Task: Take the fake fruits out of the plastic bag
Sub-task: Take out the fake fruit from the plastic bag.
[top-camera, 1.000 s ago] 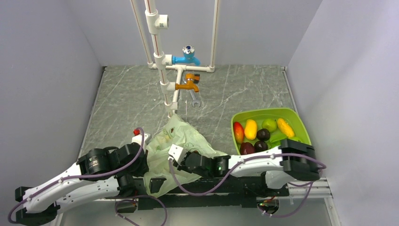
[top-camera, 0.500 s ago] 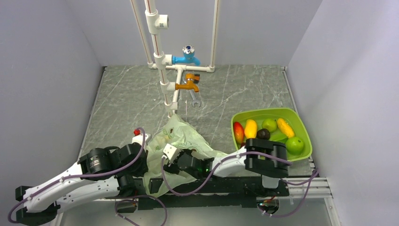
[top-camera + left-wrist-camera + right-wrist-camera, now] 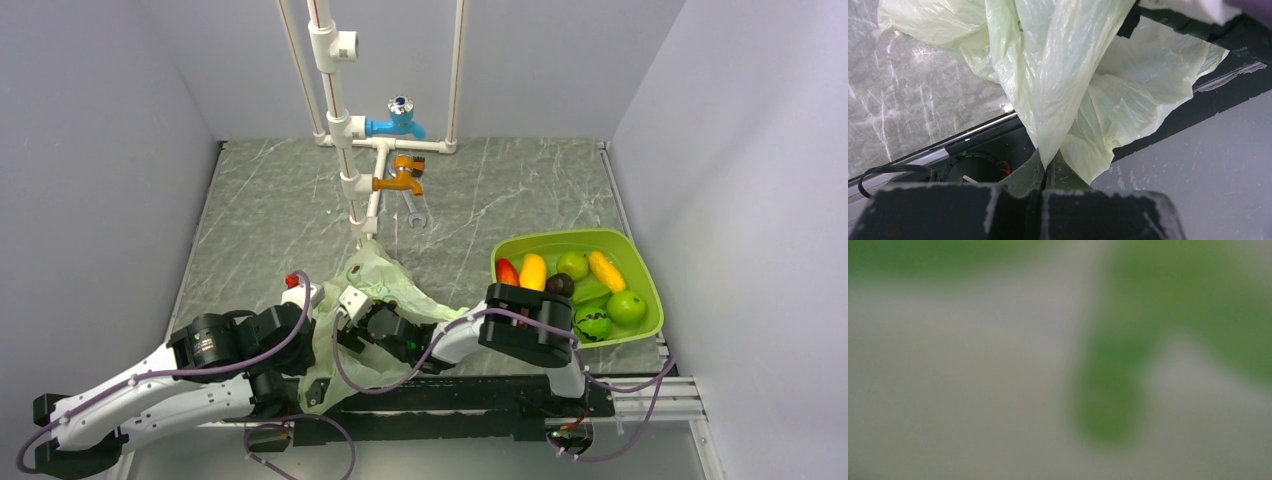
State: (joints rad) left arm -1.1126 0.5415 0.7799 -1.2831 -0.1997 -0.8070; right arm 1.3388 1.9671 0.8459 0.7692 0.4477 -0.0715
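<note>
**Me:** From above, plain grey walls (image 3: 120, 150) closed in a grey marbled table (image 3: 270, 200). A white pipe frame (image 3: 335, 100) stood at the back, carrying a blue tap (image 3: 398, 122) and an orange tap (image 3: 402, 180), with a wrench (image 3: 415, 212) lying just below them.

**Desk:** And the fruit?

**Me:** The fake fruits (image 3: 533, 272) lay in the lime-green tray (image 3: 640, 265) at the right of the table: red, yellow, green, dark and one striped green. The plastic bag (image 3: 395, 285) sat crumpled near the front edge, left of the tray and apart from it. I saw no fruit through it.

**Desk:** Your right arm?

**Me:** It reached across to the left, and my right gripper (image 3: 346, 316) was down in the folds of the bag. From that height I could not tell how wide its jaws stood.

**Desk:** The left wrist camera?

**Me:** There my left gripper (image 3: 1044, 172) was closed tight, pinching a gathered fold of the pale green film between its fingers. The rest of the bag spread upward from that pinch, over the black rail (image 3: 983, 140) at the table's near edge.

**Desk:** The right wrist camera?

**Me:** It showed only a blur of grey and green, too soft to settle the right jaws or any hold.
</note>
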